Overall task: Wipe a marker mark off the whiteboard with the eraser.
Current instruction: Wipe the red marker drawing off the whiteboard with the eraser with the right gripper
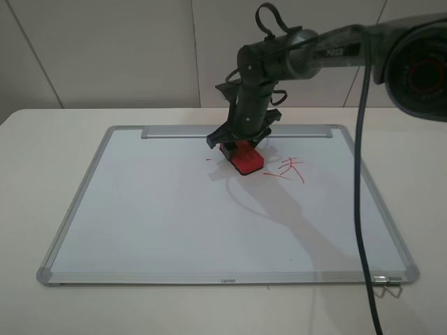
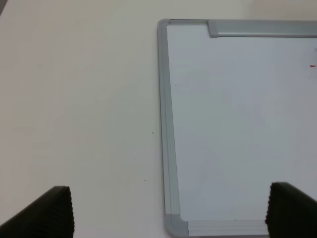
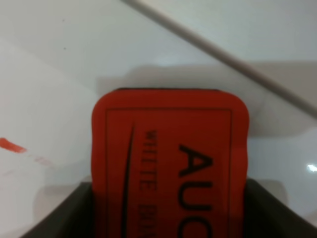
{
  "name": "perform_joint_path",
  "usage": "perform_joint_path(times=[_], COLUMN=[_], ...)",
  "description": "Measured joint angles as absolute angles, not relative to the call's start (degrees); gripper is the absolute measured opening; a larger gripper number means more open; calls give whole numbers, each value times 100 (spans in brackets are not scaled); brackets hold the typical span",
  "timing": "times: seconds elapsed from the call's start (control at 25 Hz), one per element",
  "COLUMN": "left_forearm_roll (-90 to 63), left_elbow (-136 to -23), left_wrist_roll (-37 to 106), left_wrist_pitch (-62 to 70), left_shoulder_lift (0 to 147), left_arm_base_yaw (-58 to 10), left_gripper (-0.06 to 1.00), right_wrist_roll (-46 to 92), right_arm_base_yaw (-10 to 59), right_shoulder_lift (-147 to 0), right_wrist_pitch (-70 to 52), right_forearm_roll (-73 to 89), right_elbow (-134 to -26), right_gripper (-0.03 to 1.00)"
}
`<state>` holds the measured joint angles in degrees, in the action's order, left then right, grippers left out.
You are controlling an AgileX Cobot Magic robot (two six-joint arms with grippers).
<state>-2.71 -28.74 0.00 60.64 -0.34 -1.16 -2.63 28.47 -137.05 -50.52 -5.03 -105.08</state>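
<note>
The whiteboard (image 1: 174, 223) lies flat on the table, its silver tray strip (image 1: 174, 131) along the far edge. My right gripper (image 1: 241, 148) is shut on the red eraser (image 1: 244, 159) and holds it down on the board near the middle of the far side. In the right wrist view the eraser (image 3: 168, 163) fills the space between the dark fingers (image 3: 74, 213). Of the marker mark only a small red fleck (image 1: 208, 160) (image 3: 12, 146) shows just left of the eraser, with a faint smear beside it. My left gripper (image 2: 168, 213) hangs open, facing the board's left frame.
A larger red scribble of a few crossing strokes (image 1: 290, 169) sits on the board just right of the eraser. The right arm's black cable (image 1: 360, 174) hangs across the board's right side. A metal clip (image 1: 388, 286) lies at the near right corner.
</note>
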Motion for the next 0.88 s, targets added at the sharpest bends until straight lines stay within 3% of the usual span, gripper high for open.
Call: perform_joint_path(times=[0.64,0.88], left_forearm_roll=[-271,-271], left_elbow=[-2874,-2874], left_wrist_roll=[0,0], left_wrist_pitch=[6064,6064], left_shoulder_lift=[-34,-34], left_arm_base_yaw=[-116,-116], left_gripper=[77,77], right_wrist_roll=[-160,-140], right_arm_base_yaw=[4026,4105], right_shoulder_lift=[-13722,-13722], right_wrist_pitch=[-4998,-4998], right_forearm_roll=[-528,-510], right_elbow=[-10508,-10508], right_gripper=[51,51])
